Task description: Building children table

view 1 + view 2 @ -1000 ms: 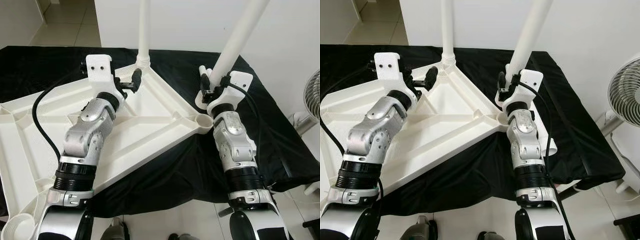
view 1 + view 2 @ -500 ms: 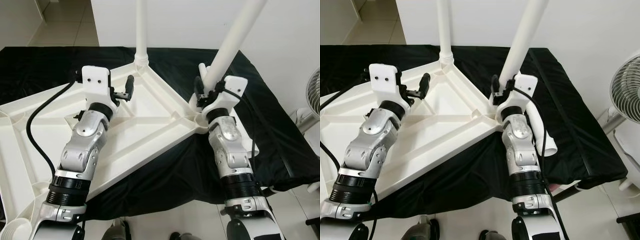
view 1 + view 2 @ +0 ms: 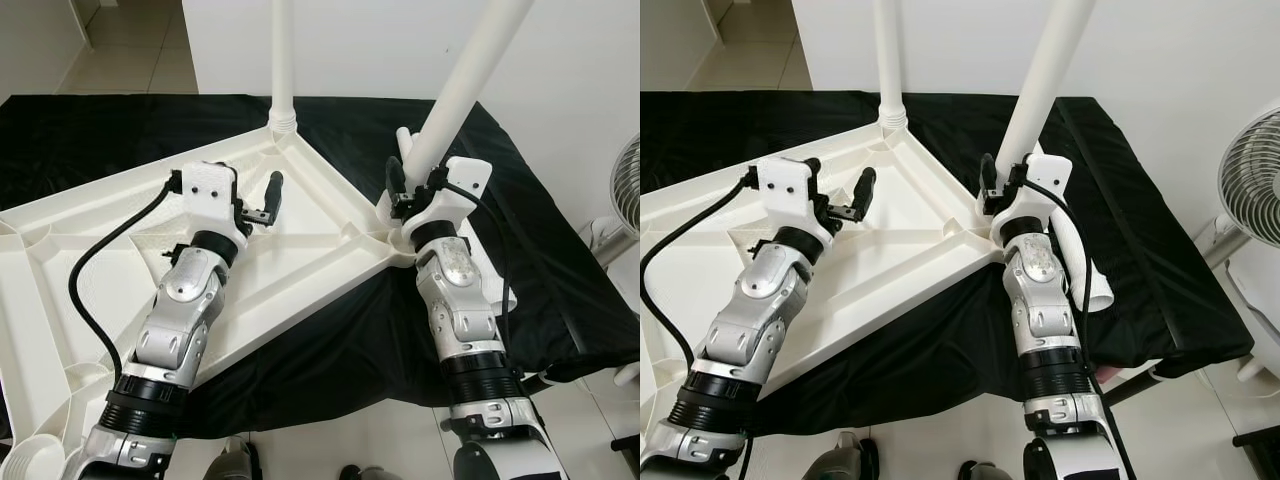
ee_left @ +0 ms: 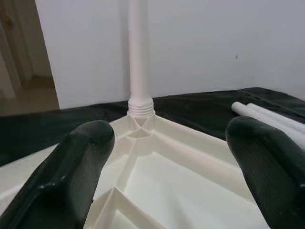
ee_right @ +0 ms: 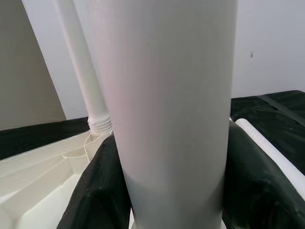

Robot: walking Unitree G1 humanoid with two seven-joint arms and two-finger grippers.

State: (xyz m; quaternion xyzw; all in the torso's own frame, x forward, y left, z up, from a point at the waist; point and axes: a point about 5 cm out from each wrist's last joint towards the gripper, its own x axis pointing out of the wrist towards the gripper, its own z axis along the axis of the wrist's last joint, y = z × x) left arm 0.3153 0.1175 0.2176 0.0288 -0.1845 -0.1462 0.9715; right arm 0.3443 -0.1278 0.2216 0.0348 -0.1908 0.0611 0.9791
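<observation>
**White plastic tabletop inverted, one leg fitted at a corner, another held near a corner**

White ribbed plastic forms the tabletop (image 3: 300, 235), which lies upside down on a black cloth (image 3: 560, 260). Its underside is divided by raised ribs into shallow compartments; nothing can be seen lying in them. A round corner socket (image 3: 30, 455) at the tabletop's near left corner holds no leg.

Count of legs visible: four. One upright leg (image 3: 282, 60) stands in the far corner socket of the tabletop, its threaded collar seated at the rim. A second, tilted leg (image 3: 465, 75) is held near the right corner socket. Two spare legs (image 4: 271, 121) lie on the cloth, right of the tabletop.

The right gripper (image 5: 169, 191) is at the tabletop's right corner, its two fingers (image 5: 252, 186) pressed against both sides of the tilted leg, near its base. The left gripper (image 4: 171, 162) hovers over the tabletop's underside, short of the upright leg, its fingers (image 4: 71, 176) spread wide with nothing between them.

A fan (image 3: 1250, 190) stands right of the cloth-covered surface. A white wall (image 3: 370, 45) lies behind the tabletop.
</observation>
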